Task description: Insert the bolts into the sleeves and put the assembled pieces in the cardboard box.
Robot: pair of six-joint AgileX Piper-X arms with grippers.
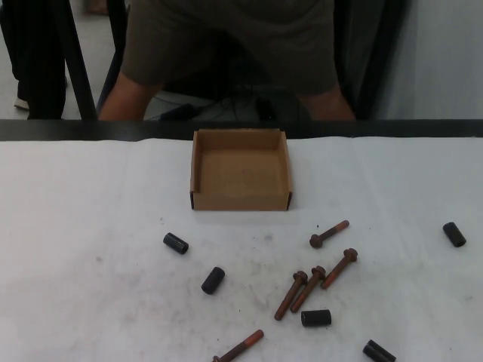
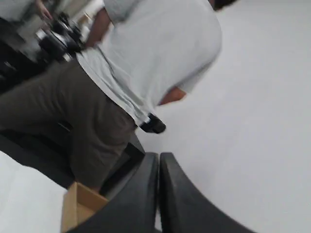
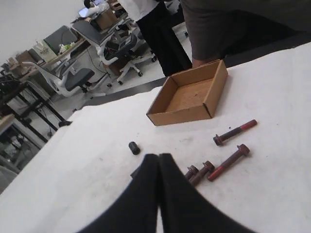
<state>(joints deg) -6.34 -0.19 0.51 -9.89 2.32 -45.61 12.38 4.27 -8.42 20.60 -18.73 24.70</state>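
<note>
Bolts [image 1: 308, 288], five by my count, lie on their sides on the white cloth [image 1: 90, 302], on the near side of the cardboard box [image 1: 241, 170]. Three are bunched close together right of centre, one lies just beyond them, and one sits alone at the near border of the high view. They are dull reddish-brown and rusty-looking, with flanged heads and straight shanks.

Sleeves [image 1: 176, 243], five short black cylinders, are scattered around them. Two lie left of the bunch, one just beside its near end, one at the near border, and one well apart towards the right border. None holds a bolt.

From my right wrist view, the box is shallow, open-topped plain brown card. It stands near the dark far edge of the bench [image 1: 75, 130], apart from every part, with a band of cloth between. The cloth is faintly creased and smudged.

My left gripper [image 2: 159, 156] is clenched, its black fingers pressed together on nothing, and its camera catches a corner of the box. My right gripper [image 3: 159, 156] is likewise closed on nothing, with the bunched bolts well below and ahead of its fingertips.
</note>
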